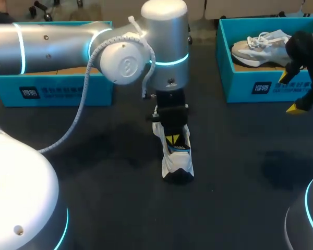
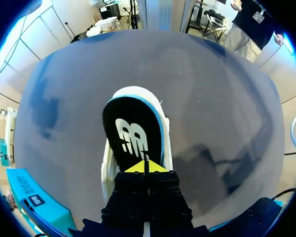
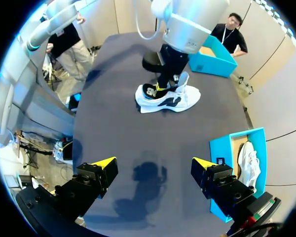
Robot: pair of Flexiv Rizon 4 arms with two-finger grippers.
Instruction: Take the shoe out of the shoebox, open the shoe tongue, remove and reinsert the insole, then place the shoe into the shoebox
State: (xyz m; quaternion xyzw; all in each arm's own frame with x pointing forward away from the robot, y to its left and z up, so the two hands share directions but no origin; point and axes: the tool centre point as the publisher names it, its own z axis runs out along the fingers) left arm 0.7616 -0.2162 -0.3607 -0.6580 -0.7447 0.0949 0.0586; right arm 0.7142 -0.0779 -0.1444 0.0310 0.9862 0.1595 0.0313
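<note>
A white and black shoe stands on the dark table, out of any box. Its black insole with a white logo shows in the shoe's opening, framed by the blue lining. My left gripper points down into the shoe, shut and empty, its tips against the insole. My right gripper hangs open and empty above the table at the right, in front of the right shoebox, well apart from the shoe.
The right teal shoebox holds a second white shoe. Another teal shoebox stands at the back left, behind my left arm. Dark bare table surrounds the shoe.
</note>
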